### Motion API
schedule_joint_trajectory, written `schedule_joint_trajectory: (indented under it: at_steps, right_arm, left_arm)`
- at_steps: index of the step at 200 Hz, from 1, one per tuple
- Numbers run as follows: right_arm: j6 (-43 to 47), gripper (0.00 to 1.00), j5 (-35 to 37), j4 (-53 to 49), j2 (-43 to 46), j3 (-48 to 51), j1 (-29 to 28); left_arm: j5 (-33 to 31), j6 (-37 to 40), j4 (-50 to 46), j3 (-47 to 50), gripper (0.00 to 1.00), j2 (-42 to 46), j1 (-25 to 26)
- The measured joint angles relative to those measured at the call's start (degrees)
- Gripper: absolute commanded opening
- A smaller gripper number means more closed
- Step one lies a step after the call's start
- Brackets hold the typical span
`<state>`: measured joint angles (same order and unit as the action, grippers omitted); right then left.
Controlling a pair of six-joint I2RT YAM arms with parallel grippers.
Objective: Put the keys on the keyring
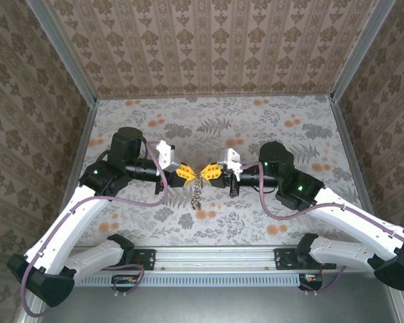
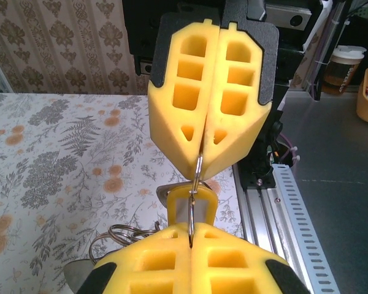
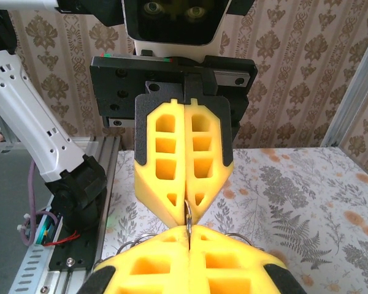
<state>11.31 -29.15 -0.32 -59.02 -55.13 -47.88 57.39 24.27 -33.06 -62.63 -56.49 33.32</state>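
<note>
Two robot arms meet tip to tip above a floral-patterned table (image 1: 269, 128). The left gripper (image 1: 190, 173), with chunky yellow lattice fingers (image 2: 153, 263), is fully closed and pinches a thin grey-brown metal keyring (image 2: 197, 174) at its fingertips. The right gripper (image 1: 212, 173), directly opposite, is also fully closed and grips the same wire loop from the other side. The keyring's chain-like length (image 1: 197, 195) dangles below the point where the two grippers meet. A small yellow plastic piece (image 2: 193, 197), backed with flat grey metal, hangs on the ring just in front of the left gripper's tips. Whether it is a key cannot be told.
</note>
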Motion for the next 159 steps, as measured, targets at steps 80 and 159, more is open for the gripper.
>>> schedule_joint_trajectory:
  at_steps: [80,159]
  right_arm:
    - [-0.39,0.00,-0.02,0.17,-0.74,-0.44,0.00]
    - [-0.63,0.00,-0.57,0.13,-1.36,-1.07,0.00]
  left_arm:
    - [-0.28,0.00,-0.26,0.02,0.00,0.00,0.00]
    - [-0.39,0.00,-0.37,0.09,0.00,0.00,0.00]
